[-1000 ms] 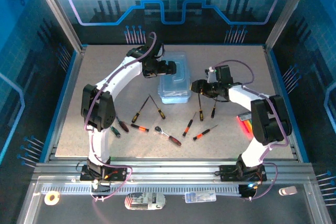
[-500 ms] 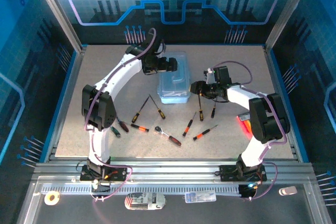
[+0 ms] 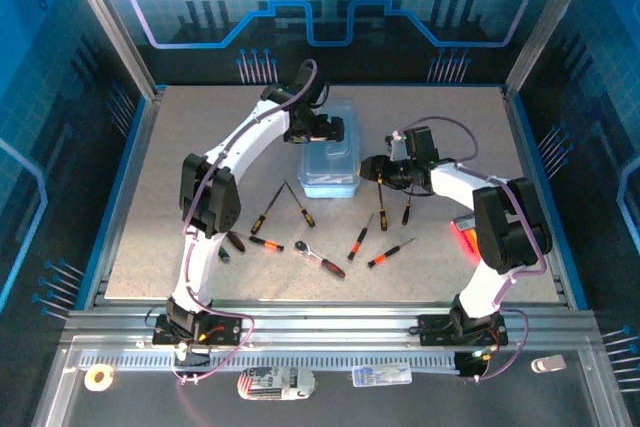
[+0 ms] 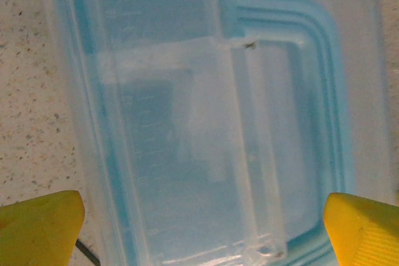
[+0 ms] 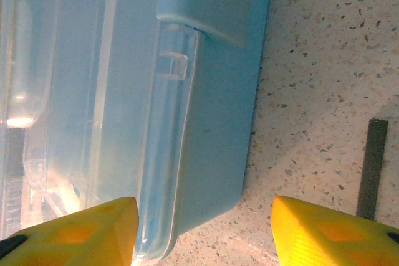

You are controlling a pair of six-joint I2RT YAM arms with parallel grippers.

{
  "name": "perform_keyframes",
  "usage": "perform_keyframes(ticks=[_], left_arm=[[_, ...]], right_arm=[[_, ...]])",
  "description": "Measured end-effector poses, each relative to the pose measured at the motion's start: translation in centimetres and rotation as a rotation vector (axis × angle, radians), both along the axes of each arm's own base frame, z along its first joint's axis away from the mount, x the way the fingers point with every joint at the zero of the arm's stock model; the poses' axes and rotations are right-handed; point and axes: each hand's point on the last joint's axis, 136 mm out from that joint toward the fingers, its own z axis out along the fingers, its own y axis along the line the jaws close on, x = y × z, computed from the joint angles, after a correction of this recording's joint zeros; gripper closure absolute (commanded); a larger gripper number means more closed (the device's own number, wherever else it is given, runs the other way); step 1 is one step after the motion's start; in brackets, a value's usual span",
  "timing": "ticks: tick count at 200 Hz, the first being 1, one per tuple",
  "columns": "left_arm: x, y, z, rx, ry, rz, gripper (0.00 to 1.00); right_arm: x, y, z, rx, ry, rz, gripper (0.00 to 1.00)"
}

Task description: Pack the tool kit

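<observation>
Blue-lit panels close in the speckled beige counter [image 3: 450,127] on three sides, with a metal rail along its near edge.

Much is masked. The left arm covers the far end of the pale-blue box [image 3: 330,177], and the right arm hides part of a red-orange object [image 3: 465,237] near the right edge, too covered to name. In the left wrist view the cloudy lid and its flat handle [image 4: 280,123] blur whatever lies inside the box [image 4: 156,123]. In the right wrist view a dark narrow strip [image 5: 374,166] is cut off by a yellow fingertip [image 5: 336,228].

The box sits at the middle-back of the counter. The left claw [image 3: 338,129] hangs over it with its jaws spread wide, one tip past a long side [image 4: 199,228], the other over the lid. The right claw [image 3: 366,165] stands at the box's right edge with its jaws apart [image 5: 206,228]; a corner of the box [image 5: 212,91] lies between them, with bare counter separating it from the right-hand tip.

Screwdrivers [image 3: 268,209] and a ratchet wrench [image 3: 320,259] lie scattered between the box and the near edge, most of them apart from one another. Open counter stretches to the left and along the back right.
</observation>
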Motion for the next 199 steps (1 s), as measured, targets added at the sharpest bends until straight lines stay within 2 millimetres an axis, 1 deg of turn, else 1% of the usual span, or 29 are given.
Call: perform_keyframes(ticks=[22, 43, 63, 82, 107, 136, 156, 182, 199], left_arm=[[-0.1, 0.3, -0.4, 0.026, 0.006, 0.000, 0.01], [0.2, 0.1, -0.4, 0.028, 0.000, -0.007, 0.01], [0.3, 0.1, -1.1, 0.035, 0.011, -0.010, 0.02], [0.3, -0.1, -2.1, 0.036, 0.029, -0.013, 0.06], [0.4, -0.1, -2.0, 0.036, 0.021, -0.016, 0.18], [0.6, -0.1, -1.9, 0.032, 0.015, -0.013, 0.25], [0.8, 0.0, -1.9, 0.020, 0.007, -0.012, 0.30], [0.7, 0.4, -1.8, -0.020, -0.002, -0.012, 0.32], [0.7, 0.8, -1.7, -0.060, -0.003, -0.014, 0.32]], right_arm=[[0.0, 0.0, 0.0, -0.001, -0.002, 0.002, 0.39], [0.0, 0.0, 0.0, -0.002, -0.002, 0.003, 0.39], [0.0, -0.1, 0.1, -0.002, -0.007, 0.006, 0.39], [0.1, -0.4, 0.5, 0.003, -0.014, 0.003, 0.38], [0.3, -1.2, 1.5, 0.011, -0.038, -0.005, 0.38], [0.5, -1.7, 2.3, 0.023, -0.049, -0.014, 0.38], [0.4, -1.4, 2.7, 0.055, -0.049, -0.004, 0.38], [0.7, -0.5, 3.6, 0.127, -0.063, 0.016, 0.37], [0.9, -0.1, 3.7, 0.162, -0.058, 0.023, 0.37]])
